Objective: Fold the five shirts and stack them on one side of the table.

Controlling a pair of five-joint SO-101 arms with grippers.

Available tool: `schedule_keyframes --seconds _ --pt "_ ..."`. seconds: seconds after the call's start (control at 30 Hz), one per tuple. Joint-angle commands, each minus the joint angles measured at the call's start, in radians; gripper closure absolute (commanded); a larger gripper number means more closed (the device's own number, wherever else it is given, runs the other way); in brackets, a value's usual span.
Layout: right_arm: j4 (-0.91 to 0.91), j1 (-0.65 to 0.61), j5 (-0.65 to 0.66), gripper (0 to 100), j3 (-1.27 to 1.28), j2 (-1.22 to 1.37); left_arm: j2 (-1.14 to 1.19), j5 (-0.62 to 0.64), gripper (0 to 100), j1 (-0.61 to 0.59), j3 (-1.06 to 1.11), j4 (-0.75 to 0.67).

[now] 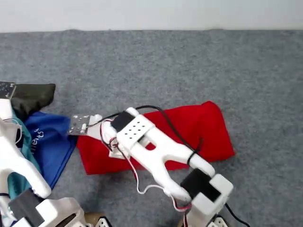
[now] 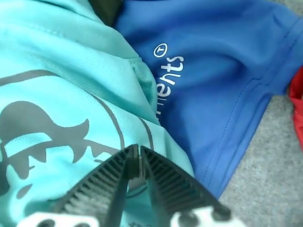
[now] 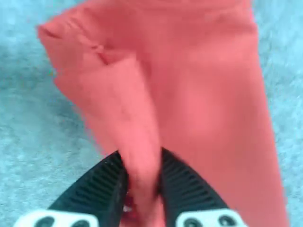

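A folded red shirt (image 1: 199, 130) lies in the middle of the grey table. My right gripper (image 3: 139, 158) is slightly open around a raised fold of the red shirt (image 3: 189, 94); in the high view the right gripper (image 1: 103, 133) is at the shirt's left end. At the left edge lies a pile with a teal shirt (image 2: 57, 80), a blue shirt (image 2: 213, 61) and a dark green shirt (image 1: 31, 96). My left gripper (image 2: 138, 155) hovers just over the teal shirt near its border with the blue one, fingers pressed together with nothing between them.
The grey carpet-like tabletop (image 1: 189, 66) stretches behind and to the right of the red shirt. The left arm (image 1: 12, 151) stands over the pile, and the right arm's body (image 1: 165, 156) crosses the red shirt's front edge.
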Motion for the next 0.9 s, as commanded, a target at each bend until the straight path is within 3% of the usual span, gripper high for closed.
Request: schedule_keyframes --seconds 0.0,0.07,0.3,0.53,0.7,0.87 --pt "-0.012 0.064 -0.008 75.6 -0.012 0.025 -0.005 -0.006 98 0.002 -0.042 0.008" --pt "-0.015 0.096 -0.041 71.3 -0.028 0.039 -0.005 -0.006 98 0.002 -0.042 0.008" --pt "0.15 0.128 -0.098 72.0 -0.255 0.041 -0.005 -0.006 98 0.002 -0.042 0.005" --pt "0.285 0.022 -0.098 99.8 -0.39 0.047 -0.005 -0.006 98 0.002 -0.042 0.003" --pt "0.355 -0.101 -0.1 98.8 -0.374 0.048 -0.005 -0.006 98 0.002 -0.042 0.002" --pt "0.288 -0.147 -0.1 98.8 -0.299 0.085 -0.005 -0.006 98 0.002 -0.041 0.002"
